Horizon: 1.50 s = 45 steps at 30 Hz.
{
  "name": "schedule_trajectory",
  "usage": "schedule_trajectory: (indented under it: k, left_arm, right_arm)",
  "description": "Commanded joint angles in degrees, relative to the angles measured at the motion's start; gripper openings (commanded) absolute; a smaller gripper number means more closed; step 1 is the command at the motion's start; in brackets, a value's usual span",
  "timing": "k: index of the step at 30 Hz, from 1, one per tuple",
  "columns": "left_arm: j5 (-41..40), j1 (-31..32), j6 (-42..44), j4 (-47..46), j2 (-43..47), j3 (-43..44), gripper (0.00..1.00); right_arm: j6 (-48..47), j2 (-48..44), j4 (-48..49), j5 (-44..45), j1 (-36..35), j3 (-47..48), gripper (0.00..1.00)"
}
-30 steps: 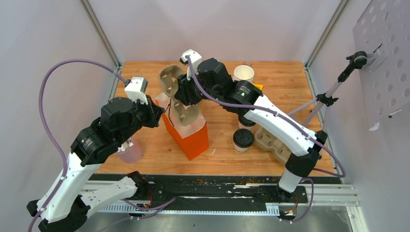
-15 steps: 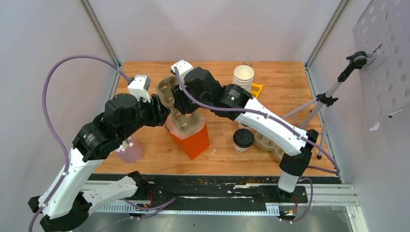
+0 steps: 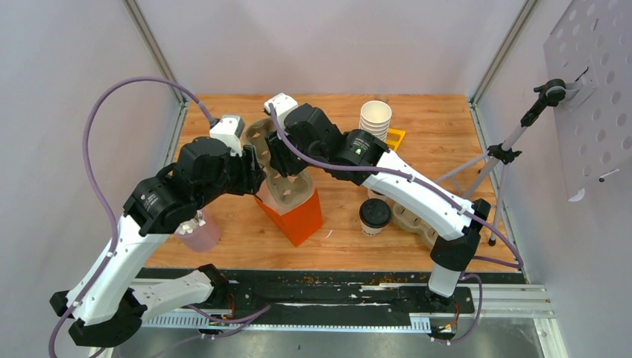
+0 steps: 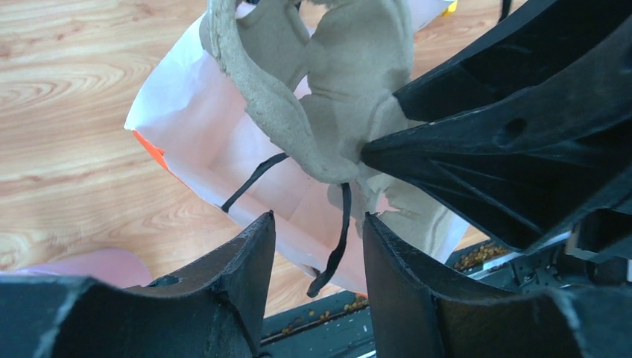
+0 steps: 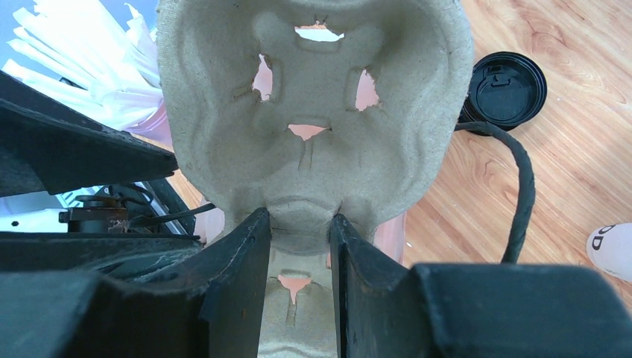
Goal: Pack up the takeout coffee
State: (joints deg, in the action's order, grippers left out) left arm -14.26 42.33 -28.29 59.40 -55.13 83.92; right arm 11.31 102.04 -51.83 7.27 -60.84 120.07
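Observation:
One takeout coffee [image 3: 375, 214], a small white cup with a black lid [image 5: 507, 88], stands on the table right of the orange paper bag [image 3: 296, 216]. A second lidded cup [image 3: 373, 195] peeks out behind the right arm. My right gripper [image 3: 279, 158] [image 5: 300, 218] is shut on the middle ridge of a brown pulp cup carrier [image 3: 285, 179] [image 5: 313, 97], held tilted with its lower end in the bag's mouth. My left gripper [image 3: 252, 173] [image 4: 319, 218] is open at the bag's left rim [image 4: 194, 127]. The bag's black handle cord [image 4: 341, 239] hangs loose between its fingers.
A second pulp carrier [image 3: 414, 218] lies right of the coffee. A stack of lidless white cups [image 3: 375, 118] and a yellow item [image 3: 396, 137] stand at the back. A pale pink cup [image 3: 200, 233] sits under the left arm. A stand [image 3: 514, 142] leans at the right.
My left gripper opened, let go of the bag and stayed at its rim. My right gripper brought the carrier down in the bag's mouth, then held still.

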Motion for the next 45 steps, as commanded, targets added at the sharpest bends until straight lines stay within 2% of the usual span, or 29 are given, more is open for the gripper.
schedule_trajectory:
  k: [1,4,9,10,21,30,35,42,43,44,45]
  left_arm:
    - [-1.45,-0.11,1.56,2.99,-0.87,1.85,0.49]
    - [-1.73,-0.03,2.2,2.47,-0.19,2.02,0.26]
    - [-0.07,-0.11,1.5,-1.39,2.29,0.7,0.01]
    - [0.46,-0.11,1.2,-2.45,3.02,-0.01,0.0]
    - [2.15,-0.08,0.22,-5.45,6.23,-3.87,0.0]
    - [4.05,-0.08,3.28,-13.89,12.75,-12.71,0.0]
    - [6.49,-0.06,4.91,-16.78,15.17,-15.59,0.0]
    - [8.53,-0.12,5.06,-17.82,17.21,-17.3,0.0]
    - [8.85,-0.08,5.09,-17.81,17.3,-17.19,0.01]
    - [9.22,-0.09,5.09,-17.61,17.28,-16.99,0.07]
    - [9.39,-0.1,5.09,-17.24,17.11,-16.56,0.18]
  right_arm:
    - [-0.48,-0.48,0.2,1.45,-0.25,0.66,0.33]
    - [-0.63,-0.7,-0.21,1.92,-0.25,0.52,0.33]
    - [-1.56,-0.67,-1.65,1.67,-0.52,0.78,0.33]
    - [-1.84,-0.43,-2.07,1.4,-0.71,0.94,0.33]
    - [-1.31,4.01,-7.11,3.28,-1.83,5.66,0.33]
    - [2.37,5.02,-9.93,-4.22,-1.39,9.83,0.34]
    - [0.14,4.3,-11.58,-11.64,-1.73,7.5,0.34]
    - [-1.45,3.97,-12.81,-12.27,-2.09,5.64,0.34]
    - [-1.77,4.01,-12.51,-12.47,-2.09,5.54,0.34]
    - [-2.25,4.02,-12.28,-12.77,-2.09,5.41,0.34]
    - [-2.98,3.92,-12.3,-13.02,-2.05,5.29,0.34]
